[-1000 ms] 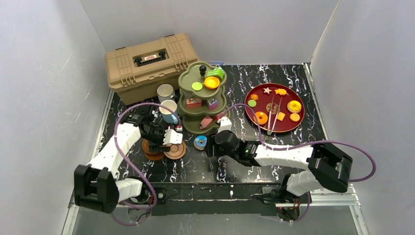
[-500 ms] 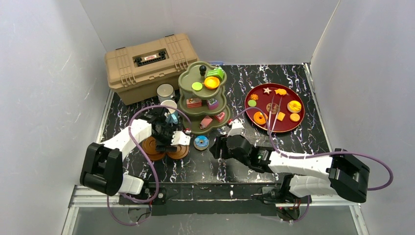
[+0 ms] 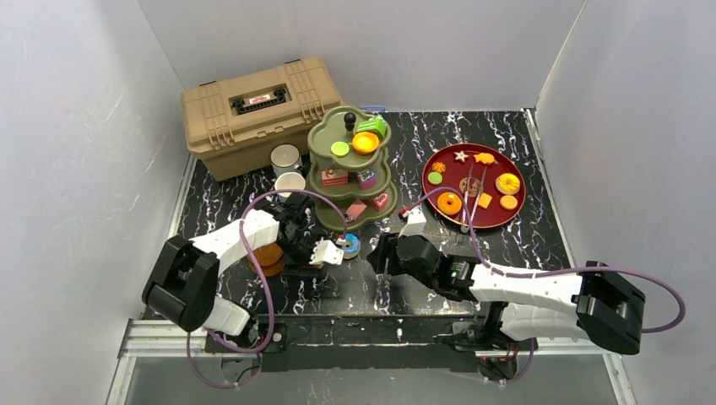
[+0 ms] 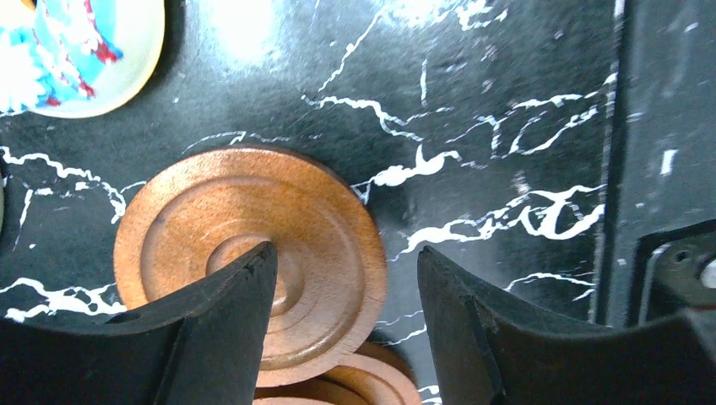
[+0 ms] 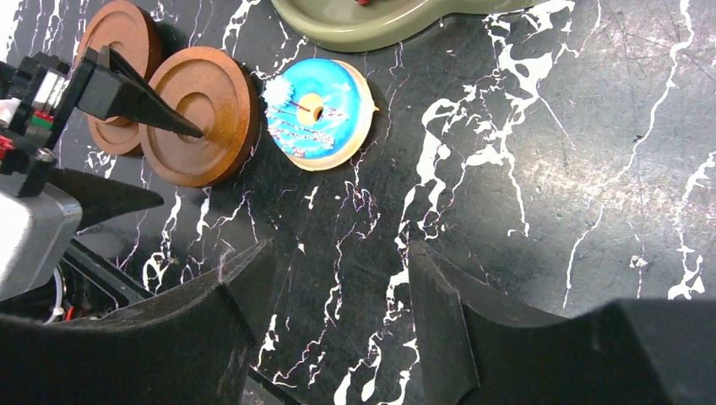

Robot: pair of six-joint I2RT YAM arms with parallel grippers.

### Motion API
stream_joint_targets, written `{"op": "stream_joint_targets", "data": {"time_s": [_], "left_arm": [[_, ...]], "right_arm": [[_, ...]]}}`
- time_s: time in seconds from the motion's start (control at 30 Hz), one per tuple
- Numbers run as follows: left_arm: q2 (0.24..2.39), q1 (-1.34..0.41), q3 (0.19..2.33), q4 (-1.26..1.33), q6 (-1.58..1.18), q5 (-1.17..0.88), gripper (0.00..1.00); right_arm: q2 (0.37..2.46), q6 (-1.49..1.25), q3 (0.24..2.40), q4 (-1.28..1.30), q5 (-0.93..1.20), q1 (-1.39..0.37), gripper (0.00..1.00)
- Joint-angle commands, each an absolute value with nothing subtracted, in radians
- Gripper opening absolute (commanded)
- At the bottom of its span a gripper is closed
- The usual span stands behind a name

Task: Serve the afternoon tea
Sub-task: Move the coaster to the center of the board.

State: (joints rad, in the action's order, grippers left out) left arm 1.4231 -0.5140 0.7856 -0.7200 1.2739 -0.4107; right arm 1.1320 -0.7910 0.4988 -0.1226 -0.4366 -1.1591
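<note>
"Brown saucer [image 4: 194,219] status?"

"On the marble table [image 4: 507,126], touching the second saucer [image 4: 355,388], beside the blue donut [image 5: 317,114]. My left gripper [image 4: 344,257] is spread across its rim. It looks stiff, light and slick, so I'd pinch the edge. Right gripper [image 5: 339,253] spread, empty."

Two white arms meet by the middle of the near edge of a black, white-veined bench [image 3: 523,240]. The left claw [image 3: 306,260] hangs over brown round saucers [image 3: 268,255], which the arm partly hides. The right claw [image 3: 378,255] points at a blue-iced toy donut [image 3: 347,245] lying between the two claws. Just behind the donut stands an olive-green three-tier scalloped stand [image 3: 350,173] with a black knob [image 3: 349,118] and small toy cakes on every tier. A grey-white mug [image 3: 285,158] and a second pale mug [image 3: 290,181] sit to its left, in front of a tan plastic toolbox [image 3: 260,111] in the far-left corner. A red round tray [image 3: 441,205] of toy sweets lies towards the right edge.
</note>
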Motion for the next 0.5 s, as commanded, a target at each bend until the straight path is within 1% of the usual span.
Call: {"op": "stream_joint_targets", "data": {"time_s": [0.0, 0.13, 0.2, 0.23, 0.3, 0.37, 0.47], "left_arm": [[1.427, -0.531, 0.868, -0.846, 1.230, -0.552, 0.60], [1.426, -0.561, 0.944, -0.952, 1.166, -0.686, 0.60], [1.401, -0.558, 1.002, -1.004, 1.104, -0.715, 0.59], [1.385, -0.543, 1.032, -1.031, 1.094, -0.714, 0.59], [1.348, -0.457, 1.087, -1.064, 1.094, -0.729, 0.59], [1.331, -0.310, 1.128, -1.097, 1.116, -0.757, 0.59], [1.362, -0.118, 1.193, -1.220, 1.272, -0.720, 0.58]], "right_arm": [[1.130, -0.804, 0.504, -0.140, -0.465, -1.163, 0.66], [1.171, -0.784, 0.525, -0.153, -0.463, -1.168, 0.65], [1.204, -0.768, 0.555, -0.157, -0.461, -1.177, 0.64], [1.225, -0.754, 0.571, -0.165, -0.455, -1.183, 0.62], [1.280, -0.719, 0.611, -0.202, -0.427, -1.191, 0.56], [1.351, -0.678, 0.664, -0.246, -0.388, -1.201, 0.46], [1.472, -0.613, 0.759, -0.302, -0.331, -1.219, 0.38]]}}
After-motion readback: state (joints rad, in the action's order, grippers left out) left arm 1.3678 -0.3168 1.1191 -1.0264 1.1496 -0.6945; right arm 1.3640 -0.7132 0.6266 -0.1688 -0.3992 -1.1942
